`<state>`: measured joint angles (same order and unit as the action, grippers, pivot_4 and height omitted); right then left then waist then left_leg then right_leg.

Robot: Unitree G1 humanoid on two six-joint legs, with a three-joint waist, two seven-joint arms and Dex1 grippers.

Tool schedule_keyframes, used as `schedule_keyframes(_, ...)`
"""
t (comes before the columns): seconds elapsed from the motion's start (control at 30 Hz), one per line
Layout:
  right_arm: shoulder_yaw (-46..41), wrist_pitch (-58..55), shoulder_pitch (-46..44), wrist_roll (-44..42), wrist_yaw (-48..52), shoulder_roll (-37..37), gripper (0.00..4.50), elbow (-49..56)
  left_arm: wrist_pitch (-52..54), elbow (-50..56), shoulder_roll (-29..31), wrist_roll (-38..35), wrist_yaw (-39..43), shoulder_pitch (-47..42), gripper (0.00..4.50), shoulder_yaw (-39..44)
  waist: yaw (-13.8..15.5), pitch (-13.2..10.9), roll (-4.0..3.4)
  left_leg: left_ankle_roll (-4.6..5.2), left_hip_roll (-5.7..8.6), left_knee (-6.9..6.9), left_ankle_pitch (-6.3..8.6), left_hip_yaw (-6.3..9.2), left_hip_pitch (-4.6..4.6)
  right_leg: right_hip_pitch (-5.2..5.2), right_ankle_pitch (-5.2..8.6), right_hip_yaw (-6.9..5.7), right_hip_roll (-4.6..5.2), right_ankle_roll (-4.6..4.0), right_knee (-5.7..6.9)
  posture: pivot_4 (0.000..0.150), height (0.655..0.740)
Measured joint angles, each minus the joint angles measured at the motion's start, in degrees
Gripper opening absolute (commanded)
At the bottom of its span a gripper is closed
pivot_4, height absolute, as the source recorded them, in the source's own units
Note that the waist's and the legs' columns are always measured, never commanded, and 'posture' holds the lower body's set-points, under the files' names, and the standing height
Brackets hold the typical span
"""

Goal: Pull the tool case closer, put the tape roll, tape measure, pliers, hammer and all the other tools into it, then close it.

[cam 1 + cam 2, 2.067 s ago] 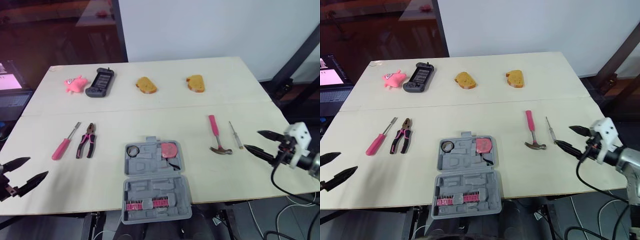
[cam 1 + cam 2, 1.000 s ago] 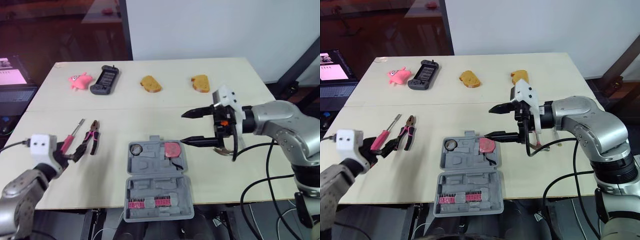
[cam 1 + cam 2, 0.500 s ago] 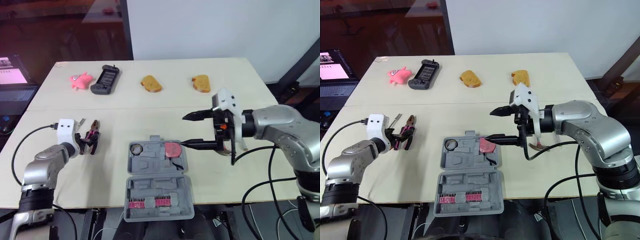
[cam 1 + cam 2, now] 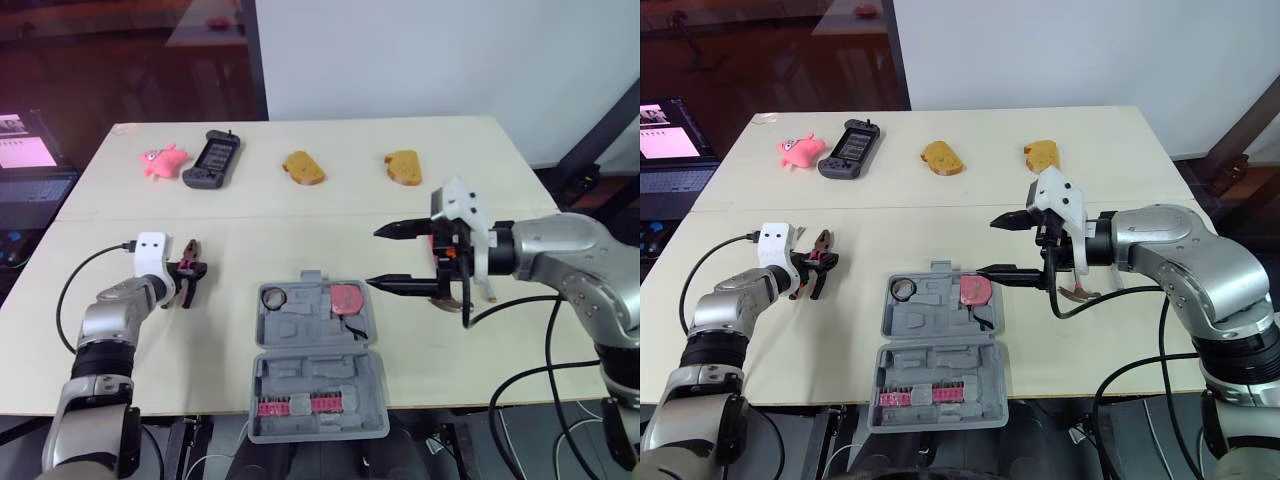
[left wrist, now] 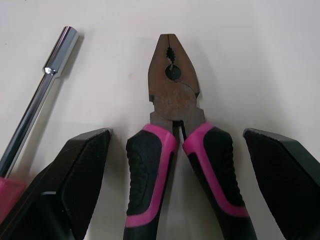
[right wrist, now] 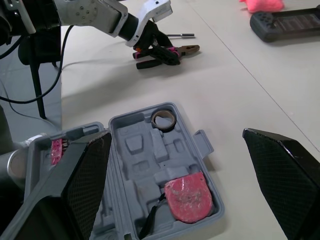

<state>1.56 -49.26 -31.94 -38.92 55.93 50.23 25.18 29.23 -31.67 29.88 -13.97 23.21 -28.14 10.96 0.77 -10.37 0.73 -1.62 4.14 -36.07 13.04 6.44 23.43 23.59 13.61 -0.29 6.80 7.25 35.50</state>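
Grey plastic is what catches the eye first: the tool case [image 4: 930, 312] lies open at the near edge of the pale wooden table [image 4: 300, 215], hinged flat. The tape roll [image 4: 270, 297] sits in the far left corner of its far half and the pink tape measure [image 4: 345, 298] in the far right corner. A row of pink bits [image 4: 297, 405] fills the near half.

To the left of the case, the left gripper [image 5: 175, 134] is down at the table with its claw spread wide. One black finger stands on either side of the pliers [image 5: 173, 95] and a gap shows on both sides. The pliers lie flat, their rusty nose pointing away from the wrist and their pink and black handles between the fingers. A pink-handled screwdriver [image 5: 37, 105] lies just beside them, its steel shaft outside one finger.

On the right, the right gripper [image 4: 373, 258] hangs over the table just off the case's far right corner. Its claw is wide open and empty, and the lower tip is close to the tape measure. The wrist and its cable stand in front of the hammer [image 4: 1080, 292], so little more than the steel head shows below them.

Along the far side lie a pink toy [image 4: 163, 160], a black handheld device [image 4: 212, 160] and two pieces of bread [image 4: 302, 167] [image 4: 403, 166], well apart from the tools.
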Motion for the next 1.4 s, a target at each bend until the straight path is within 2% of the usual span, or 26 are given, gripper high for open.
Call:
schedule_keyframes(0.1, 0.00, 0.09, 0.02, 0.33, -0.25, 0.02, 4.50, 0.00, 0.16, -1.11, -0.55, 0.91, -0.46, -1.17, 3.65, 0.03, 0.08, 0.00, 0.00, 0.00, 0.01, -0.03, -0.01, 0.02, 0.00, -0.02, 0.00, -0.01, 0.00, 0.01, 0.03, 0.150, 0.7400)
schedule_keyframes(0.17, 0.00, 0.09, 0.05, 0.47, -0.31, 0.04, 4.50, 0.00, 1.05, -0.80, -0.58, 0.98, -0.78, -1.25, 2.68, 0.06, 0.02, 0.00, -0.01, 0.00, 0.01, -0.03, -0.01, 0.02, 0.00, -0.02, 0.00, 0.00, 0.00, 0.01, 0.02, 0.150, 0.7400)
schedule_keyframes(0.2, 0.00, 0.09, 0.05, 0.49, -0.32, 0.04, 4.50, 0.00, 1.59, -0.45, -0.58, 0.98, -0.79, -1.23, 2.40, 0.06, 0.01, 0.00, 0.00, 0.00, 0.01, -0.03, -0.01, 0.03, 0.00, -0.02, 0.00, 0.00, 0.00, 0.01, 0.03, 0.150, 0.7400)
schedule_keyframes(0.53, 0.12, 0.13, 0.10, 0.56, -0.30, 0.09, 4.50, 0.00, 8.27, 8.41, 0.22, 0.52, 1.30, 2.51, 2.40, -0.12, -0.14, 0.00, 0.00, 0.00, 0.00, 0.00, 0.00, 0.02, 0.00, 0.00, -0.01, 0.00, 0.00, 0.02, 0.02, 0.150, 0.7400)
schedule_keyframes(0.83, 0.59, 0.17, 0.39, 0.56, -0.29, -0.09, 4.50, 0.30, 9.19, 24.15, 9.11, 0.23, 15.10, 15.26, 2.40, -6.57, -0.46, -0.01, -0.01, 0.00, -0.06, 0.11, 0.01, -0.03, 0.00, 0.08, 0.01, 0.08, 0.03, -0.02, -0.02, 0.150, 0.7400)
schedule_keyframes(0.97, 0.80, 0.16, 0.53, 0.56, -0.47, -0.26, 4.50, 0.59, 7.48, 27.94, 11.99, -0.34, 20.08, 19.61, 2.40, -7.47, -0.28, -0.01, -0.02, 0.02, -0.06, 0.10, 0.02, -0.04, 0.01, 0.07, 0.10, 0.09, 0.05, -0.19, -0.07, 0.150, 0.7400)
schedule_keyframes(1.13, 1.12, 0.16, 0.59, 0.56, -0.91, -0.35, 4.50, 0.64, 7.04, 28.32, 13.61, -0.36, 22.95, 20.76, 2.40, -7.72, -0.14, -0.01, -0.02, 0.02, -0.06, 0.10, 0.02, -0.04, 0.01, 0.07, 0.12, 0.09, 0.06, -0.22, -0.08, 0.150, 0.7400)
schedule_keyframes(1.2, 1.30, 0.16, 0.59, 0.56, -1.11, -0.38, 4.50, 0.64, 6.94, 28.12, 13.87, -0.30, 23.24, 20.76, 3.45, -7.80, -0.15, -0.01, -0.03, 0.02, -0.06, 0.10, 0.02, -0.05, 0.01, 0.07, 0.11, 0.09, 0.06, -0.21, -0.08, 0.150, 0.7400)
schedule_keyframes(1.27, 1.30, 0.16, 0.59, 0.56, -1.42, -0.40, 4.50, 0.64, 6.95, 28.30, 14.51, -0.31, 24.36, 20.99, 4.25, -8.12, -0.17, 0.00, -0.04, 0.02, -0.06, 0.11, 0.02, -0.05, 0.00, 0.08, 0.11, 0.08, 0.05, -0.20, -0.07, 0.150, 0.7400)
schedule_keyframes(1.3, 1.31, 0.16, 0.60, 0.56, -1.55, -0.41, 4.50, 0.64, 7.00, 28.51, 14.66, -0.34, 24.80, 21.14, 4.45, -8.16, -0.19, 0.01, -0.06, 0.02, -0.07, 0.11, 0.02, -0.05, -0.01, 0.08, 0.11, 0.08, 0.05, -0.20, -0.07, 0.150, 0.7400)
schedule_keyframes(1.4, 1.32, 0.16, 0.81, 0.57, -1.78, -0.43, 4.50, 0.67, 7.97, 29.27, 15.13, -0.35, 25.04, 21.46, 4.45, -8.08, -0.29, 0.01, -0.07, 0.02, -0.09, 0.11, 0.02, -0.05, -0.01, 0.08, 0.11, 0.08, 0.03, -0.20, -0.06, 0.150, 0.7400)
